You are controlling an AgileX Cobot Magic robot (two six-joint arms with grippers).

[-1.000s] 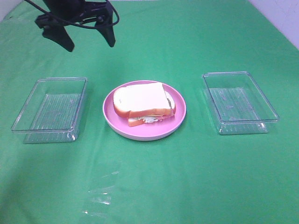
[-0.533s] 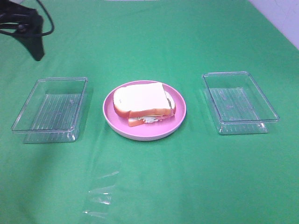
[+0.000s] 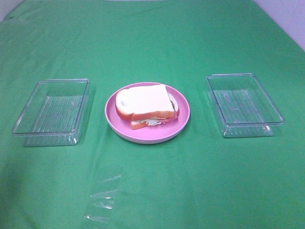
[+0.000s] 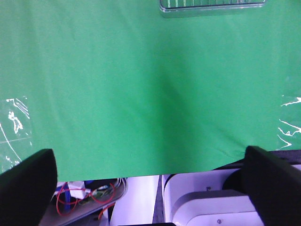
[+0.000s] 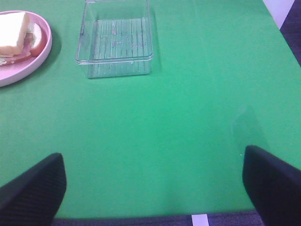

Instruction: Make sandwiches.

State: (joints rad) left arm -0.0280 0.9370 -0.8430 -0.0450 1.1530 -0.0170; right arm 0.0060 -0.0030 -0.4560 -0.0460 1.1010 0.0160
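Note:
One assembled sandwich point(image 3: 145, 106) lies on the round pink plate point(image 3: 183, 123) at the middle of the green cloth: white bread with an orange-brown crust on top, pale green and reddish layers showing at its front edge. The right wrist view catches the sandwich point(image 5: 14, 35) and the plate point(image 5: 43, 52) at its edge. Neither arm appears in the exterior view. My left gripper point(image 4: 148, 157) hangs open over the cloth's edge, nothing between its fingers. My right gripper point(image 5: 153, 155) is open too, over bare cloth well short of the plate.
Two clear plastic trays flank the plate, a left tray point(image 3: 28, 102) and a right tray point(image 3: 274, 112), also seen as the tray point(image 5: 115, 63) in the right wrist view. A clear film point(image 3: 102, 200) lies on the cloth near the front. Robot base and wires show past the table edge point(image 4: 141, 175).
The left arm, at the back left a second ago, has drawn away to the left and left the exterior view. Sandwich, plate and trays have not moved.

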